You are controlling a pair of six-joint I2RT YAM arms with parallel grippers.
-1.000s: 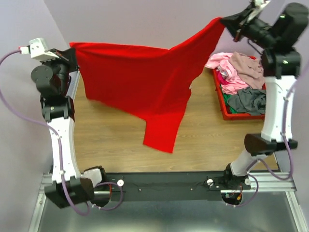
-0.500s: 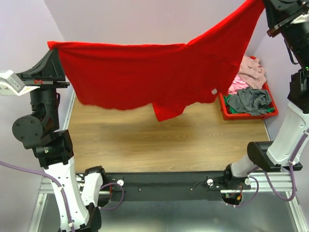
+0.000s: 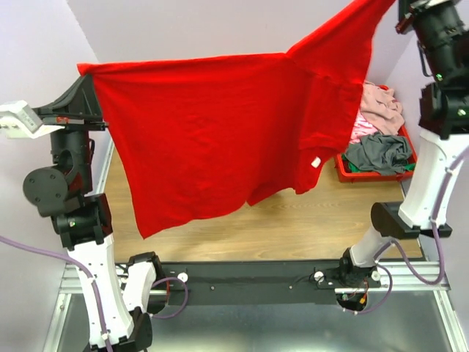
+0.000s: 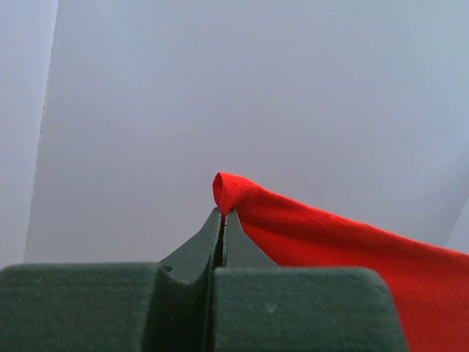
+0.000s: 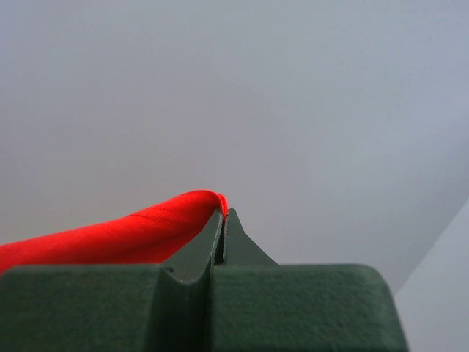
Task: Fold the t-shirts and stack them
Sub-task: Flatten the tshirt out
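A bright red t-shirt point(image 3: 220, 125) hangs spread in the air above the table, its small white label point(image 3: 316, 162) low on the right. My left gripper point(image 3: 89, 72) is shut on the shirt's upper left corner, seen in the left wrist view point(image 4: 222, 211) with red cloth point(image 4: 308, 235) pinched at the tips. My right gripper point(image 3: 397, 9) is shut on the upper right corner at the top of the view; the right wrist view point(image 5: 223, 213) shows red cloth point(image 5: 124, 231) caught between its tips. More t-shirts, mauve-beige point(image 3: 381, 103), pink point(image 3: 360, 130) and grey point(image 3: 381, 152), lie piled at the right.
A red plastic tray point(image 3: 350, 171) at the table's right side holds the piled shirts. The wooden table top point(image 3: 293, 220) shows below the hanging shirt. A lilac wall stands behind and at both sides. Both arms are raised high.
Both arms have lifted and drawn apart, and the red shirt has gone from a bunched drape to hanging wide and flat, its lower hem swinging down towards the front left.
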